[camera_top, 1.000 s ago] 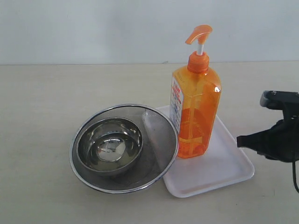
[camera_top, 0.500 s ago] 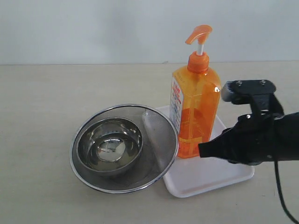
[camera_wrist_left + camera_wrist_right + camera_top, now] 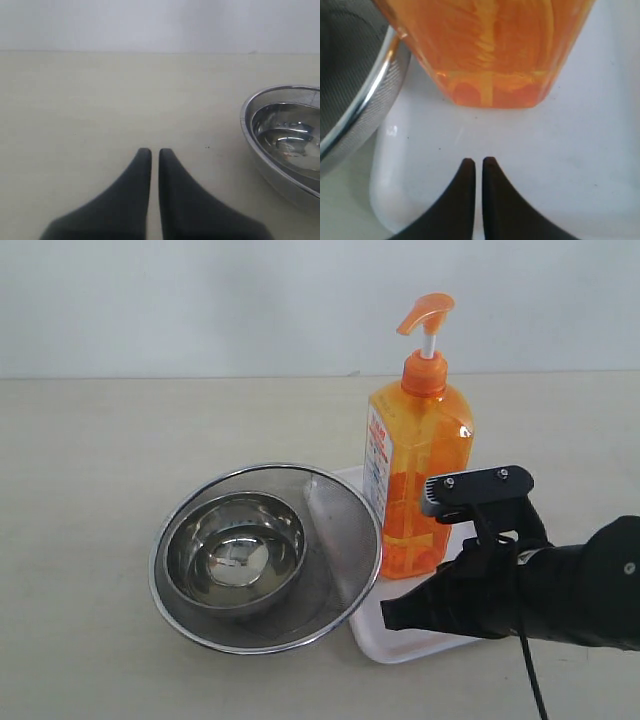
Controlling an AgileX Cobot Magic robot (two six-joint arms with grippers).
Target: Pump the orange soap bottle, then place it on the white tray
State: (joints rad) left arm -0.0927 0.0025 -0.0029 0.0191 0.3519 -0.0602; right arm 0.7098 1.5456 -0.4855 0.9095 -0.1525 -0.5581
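Presently the right pincer (image 3: 478,161) hovers low over the white tray (image 3: 520,140), tips together and empty. The orange soap bottle (image 3: 420,480) stands upright on the tray just ahead of the tips, not touching them. Beside the pincer, a mesh strainer (image 3: 340,540) holding a steel bowl (image 3: 235,555) overlaps the tray's edge. The left pincer (image 3: 150,151), tips together and empty, hangs over bare counter (image 3: 75,100).
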